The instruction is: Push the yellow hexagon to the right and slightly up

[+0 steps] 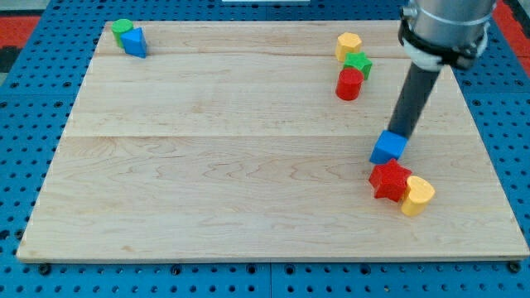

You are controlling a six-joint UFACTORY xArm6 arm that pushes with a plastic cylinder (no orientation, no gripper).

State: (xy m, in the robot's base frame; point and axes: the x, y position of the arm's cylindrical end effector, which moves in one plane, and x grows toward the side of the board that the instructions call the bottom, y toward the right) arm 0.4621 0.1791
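Note:
The yellow hexagon (349, 44) sits near the view's top right of the wooden board (207, 165). It touches a green block (359, 64) just below and to the right of it. A red cylinder (349, 84) stands under those two. My tip (400, 132) is well below and to the right of the hexagon. It rests at the top edge of a blue cube (387, 147) and is apart from the hexagon.
A red star (389, 180) and a yellow heart (417, 195) lie together below the blue cube, near the board's right edge. A green cylinder (122, 27) and a blue block (135, 41) sit at the top left corner.

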